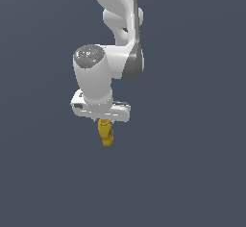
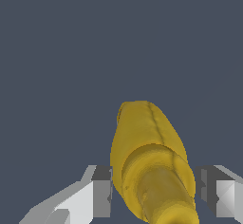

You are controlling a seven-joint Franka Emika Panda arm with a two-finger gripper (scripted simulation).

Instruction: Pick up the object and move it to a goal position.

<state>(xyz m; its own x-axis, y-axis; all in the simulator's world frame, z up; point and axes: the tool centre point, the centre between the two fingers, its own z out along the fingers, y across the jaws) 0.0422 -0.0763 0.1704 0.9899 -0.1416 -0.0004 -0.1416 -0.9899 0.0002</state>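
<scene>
The object [image 1: 105,133] is a small mustard-yellow bottle shape that hangs just under the white hand of the arm in the exterior view. My gripper [image 1: 106,126] is shut on it, and the hand hides most of the fingers there. In the wrist view the object [image 2: 147,152] fills the space between the two fingers [image 2: 101,192], its ribbed narrow end towards the camera and its rounded end pointing away. My gripper [image 2: 154,193] has one pad pressed against each side of the object.
The white arm [image 1: 117,24] comes down from the top of the exterior view. Around it there is only a plain dark grey-blue ground with no other objects, edges or marker in view.
</scene>
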